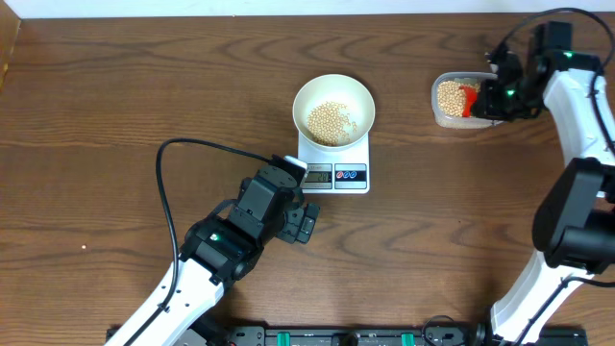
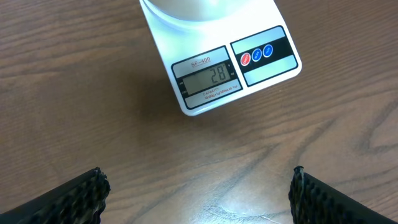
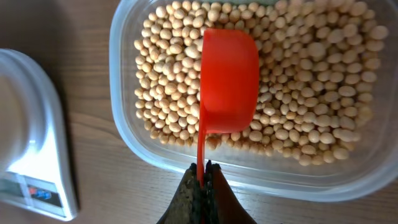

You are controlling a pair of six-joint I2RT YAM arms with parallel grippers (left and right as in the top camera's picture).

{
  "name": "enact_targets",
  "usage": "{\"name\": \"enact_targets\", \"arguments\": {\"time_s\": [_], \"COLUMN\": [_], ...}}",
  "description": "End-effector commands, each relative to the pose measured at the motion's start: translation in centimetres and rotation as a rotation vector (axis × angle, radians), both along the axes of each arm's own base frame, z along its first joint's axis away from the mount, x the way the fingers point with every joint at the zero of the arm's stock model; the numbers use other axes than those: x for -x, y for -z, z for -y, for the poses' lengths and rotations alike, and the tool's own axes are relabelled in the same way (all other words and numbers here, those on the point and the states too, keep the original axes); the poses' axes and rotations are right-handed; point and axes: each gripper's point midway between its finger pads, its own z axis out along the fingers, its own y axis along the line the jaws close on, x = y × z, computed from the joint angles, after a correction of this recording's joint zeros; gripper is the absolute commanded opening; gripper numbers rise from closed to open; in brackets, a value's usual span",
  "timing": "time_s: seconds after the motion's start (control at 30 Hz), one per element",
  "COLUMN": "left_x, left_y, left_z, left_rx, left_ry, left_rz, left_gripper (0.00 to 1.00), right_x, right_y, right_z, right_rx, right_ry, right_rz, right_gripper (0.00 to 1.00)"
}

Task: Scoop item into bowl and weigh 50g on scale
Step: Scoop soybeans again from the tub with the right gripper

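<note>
A white bowl (image 1: 333, 106) with a small heap of tan beans (image 1: 331, 120) stands on the white scale (image 1: 334, 173). In the left wrist view the scale's display (image 2: 208, 77) reads 28. My left gripper (image 2: 198, 190) is open and empty over bare table just in front of the scale; it also shows in the overhead view (image 1: 293, 213). My right gripper (image 3: 202, 174) is shut on the handle of a red scoop (image 3: 228, 81), whose cup is turned on edge in the beans (image 3: 311, 93) of the clear tub (image 1: 459, 101).
The clear tub's rim (image 3: 249, 165) lies just ahead of my right fingers. A black cable (image 1: 165, 197) loops across the table left of my left arm. The right arm's white links (image 1: 577, 106) stand along the right edge.
</note>
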Motion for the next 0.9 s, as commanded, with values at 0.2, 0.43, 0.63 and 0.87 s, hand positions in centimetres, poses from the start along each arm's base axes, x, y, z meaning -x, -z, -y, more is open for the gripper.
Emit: {"name": "enact_targets", "arguments": {"time_s": [0.2,0.43,0.63,0.87], "left_x": [-0.2,-0.2,-0.2,-0.2], "left_y": [-0.3,-0.3,-0.3,-0.3], "left_z": [0.0,0.0,0.0,0.0], "left_rx": [-0.003,-0.003,-0.003,-0.003], "left_ry": [-0.001,-0.001,-0.001,-0.001], "left_rz": [0.01,0.01,0.011,0.011], "left_gripper": [0.95,0.95,0.95,0.95], "right_x": [-0.3,-0.2,0.0,0.4], "right_y": [-1.7,-2.1,-4.0,-4.9], "right_z": [2.3,3.0,3.0,2.9], "right_rx": [-0.22,-0.218,-0.202,-0.187], "right_ry": [0.053,0.052,0.037,0.01], "right_rz": [0.064,0.083,0.125,0.141], "right_gripper": [0.01,0.01,0.01,0.01]}}
